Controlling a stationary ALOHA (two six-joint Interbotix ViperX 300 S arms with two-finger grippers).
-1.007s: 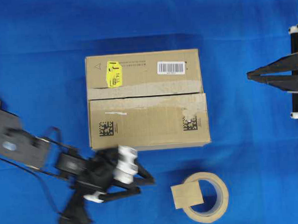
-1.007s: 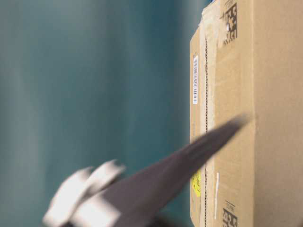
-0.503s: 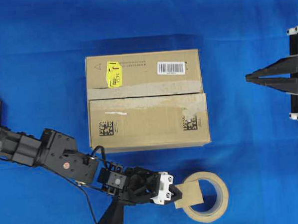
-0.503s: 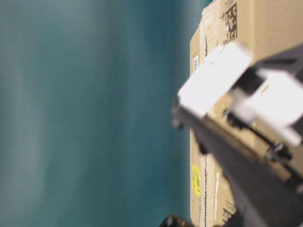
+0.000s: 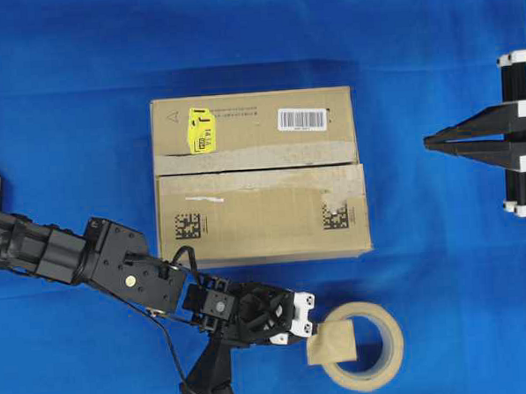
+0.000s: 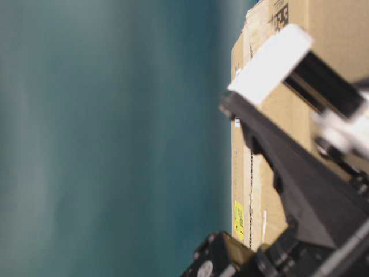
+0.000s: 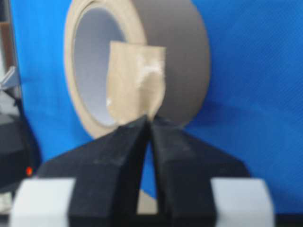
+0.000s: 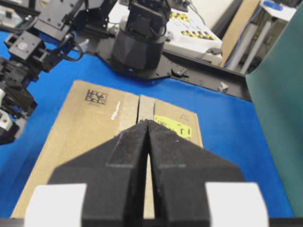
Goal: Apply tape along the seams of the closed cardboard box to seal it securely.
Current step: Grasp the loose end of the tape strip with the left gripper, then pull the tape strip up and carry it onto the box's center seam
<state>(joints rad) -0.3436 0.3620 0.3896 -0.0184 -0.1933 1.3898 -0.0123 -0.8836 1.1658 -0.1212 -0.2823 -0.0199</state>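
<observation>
From overhead, the left end effector (image 5: 309,319) is pinched on the near edge of the tape (image 5: 332,343), that floppy tan square draped on the tape roll (image 5: 366,346) just below the cardboard box (image 5: 260,175). In the left wrist view it looks thin and sticky, so I'd guess an edge grip is best. The right end effector (image 8: 147,124) hangs closed and empty off to the right of the box.
</observation>
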